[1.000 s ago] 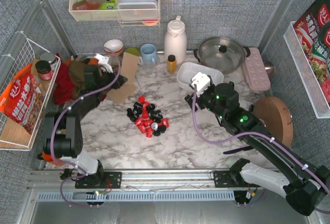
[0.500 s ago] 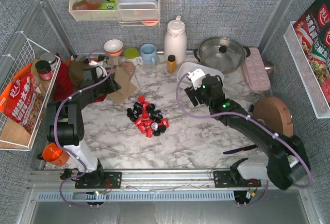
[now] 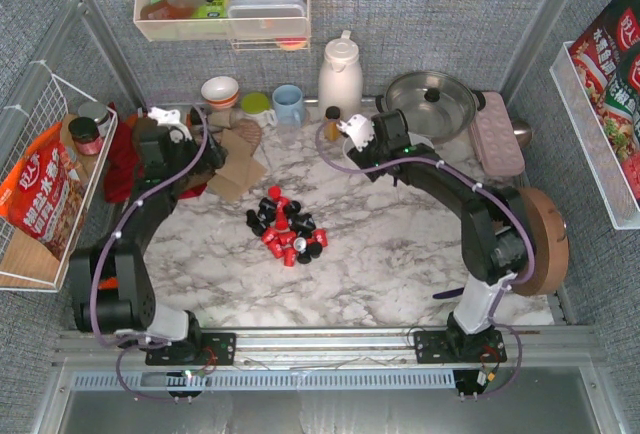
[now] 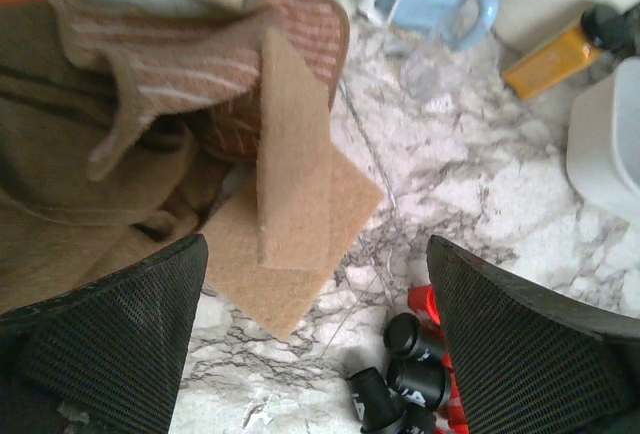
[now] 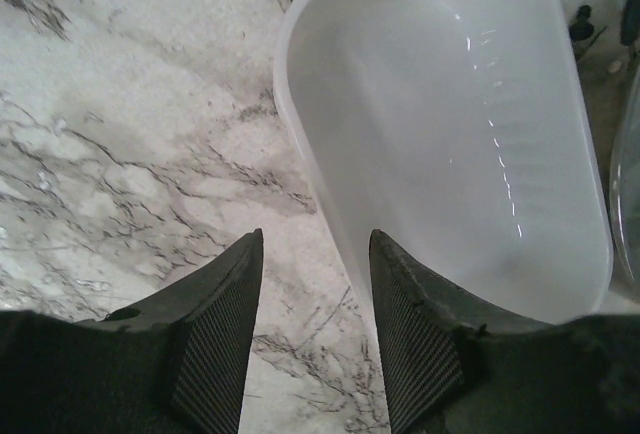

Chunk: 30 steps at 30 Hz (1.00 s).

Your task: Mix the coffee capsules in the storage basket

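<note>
The coffee capsules, red and black pods, lie in a loose pile on the marble table, outside the storage basket. The left wrist view shows a few black ones low between the fingers. My left gripper hangs wide open above the table at the back left, holding nothing. The storage basket, a shallow white tray, is empty. My right gripper stands partly open at the basket's near corner. Its wall runs between the jaws, close to the right finger. The right arm hides most of the basket from above.
A tan mat lies folded beside brown cloths at the back left. Along the back stand a blue mug, a white jug, a black-capped bottle and a lidded pot. A pink tray lies at the right.
My left gripper opened, let go of the tan mat and drew back left. The right arm stretched out to the basket's corner while its jaws narrowed.
</note>
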{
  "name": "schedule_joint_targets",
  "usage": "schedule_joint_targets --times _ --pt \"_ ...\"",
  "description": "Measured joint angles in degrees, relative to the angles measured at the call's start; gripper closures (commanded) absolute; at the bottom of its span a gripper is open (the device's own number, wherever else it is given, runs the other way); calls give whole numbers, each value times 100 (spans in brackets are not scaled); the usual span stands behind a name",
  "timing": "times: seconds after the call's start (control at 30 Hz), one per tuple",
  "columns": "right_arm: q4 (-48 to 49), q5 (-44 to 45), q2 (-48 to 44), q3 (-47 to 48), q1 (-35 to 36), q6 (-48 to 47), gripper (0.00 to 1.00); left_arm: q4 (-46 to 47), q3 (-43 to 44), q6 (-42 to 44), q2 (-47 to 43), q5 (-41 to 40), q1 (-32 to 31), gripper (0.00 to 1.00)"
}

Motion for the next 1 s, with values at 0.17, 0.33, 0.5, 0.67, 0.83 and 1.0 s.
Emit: schedule_joint_targets --times 0.17,0.33,0.5,0.67,0.83,1.0 --pt "-546 -166 448 466 -70 -544 50 -9 -72 114 -857 -330 0 1" --pt "-968 -365 754 796 -74 -988 58 -2 -175 168 -1469 -577 -7 1" --pt "-1174 -435 933 927 -74 -1231 62 0 -216 166 -1698 -728 -11 1" --pt "-1176 -424 1014 975 -74 -1550 64 -4 -216 138 -1696 -743 -11 1" --pt "-1143 -402 1078 981 -74 -1878 64 -11 -212 101 -1641 -717 -11 1" --pt "-1154 -402 992 962 -72 -2044 63 -11 -208 83 -1631 -699 -11 1"
